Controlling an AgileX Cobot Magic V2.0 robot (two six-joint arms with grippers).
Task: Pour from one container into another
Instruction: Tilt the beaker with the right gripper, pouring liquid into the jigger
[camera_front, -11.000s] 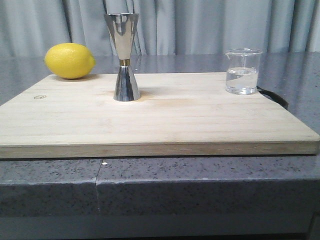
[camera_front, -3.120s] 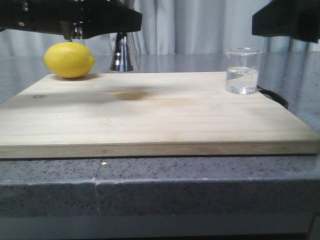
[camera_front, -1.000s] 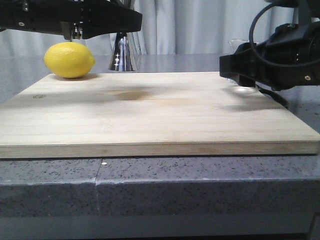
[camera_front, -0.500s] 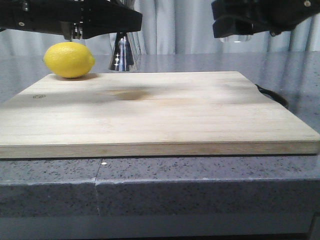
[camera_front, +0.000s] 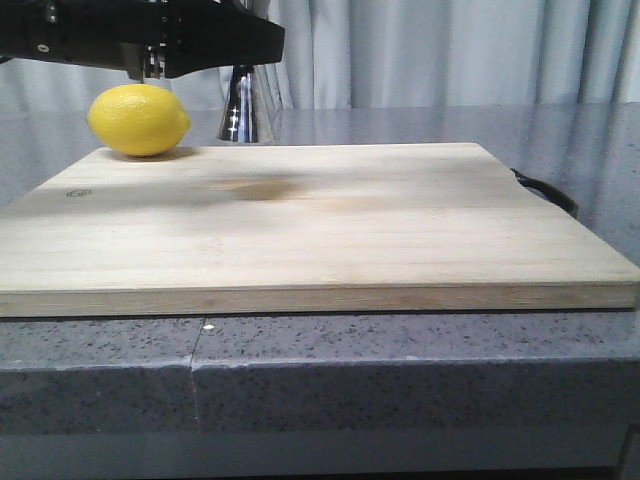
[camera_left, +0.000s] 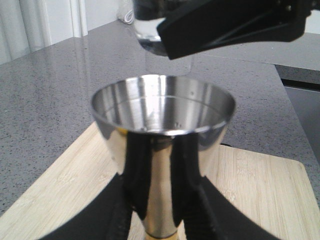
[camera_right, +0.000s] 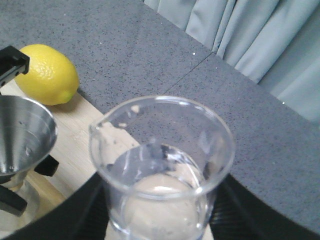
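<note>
Glass first: in the right wrist view we find the beaker (camera_right: 162, 172) pinched in the right pincer (camera_right: 160, 220), upright, with clear liquid standing in its lower part and its pouring lip turned toward the jigger (camera_right: 22, 137). That arm is not in the front view. The left wrist view shows the left pincer (camera_left: 152, 220) pressed onto the jigger (camera_left: 162, 145) below its upper cup, holding it upright and clear of the wooden board (camera_left: 250, 200), with the beaker (camera_left: 145, 30) higher up and a little beyond the cup's far rim. We see no stream yet, and the steel bowl looks dry so far as its reflections allow. Our judgement is that the beaker is being brought over the cup, with pouring not begun. To do this well, we would bring the lip directly above the middle of the cup before tilting, then tilt slowly so the liquid leaves by the lip, not the broad rim. The jigger should be kept level throughout. The mouth is narrow; overshoot would spill onto the board (camera_front: 300, 215). Farther off, the lemon (camera_front: 138, 120) sits at the board's back corner, with the grey surface (camera_front: 560, 130) beyond.
</note>
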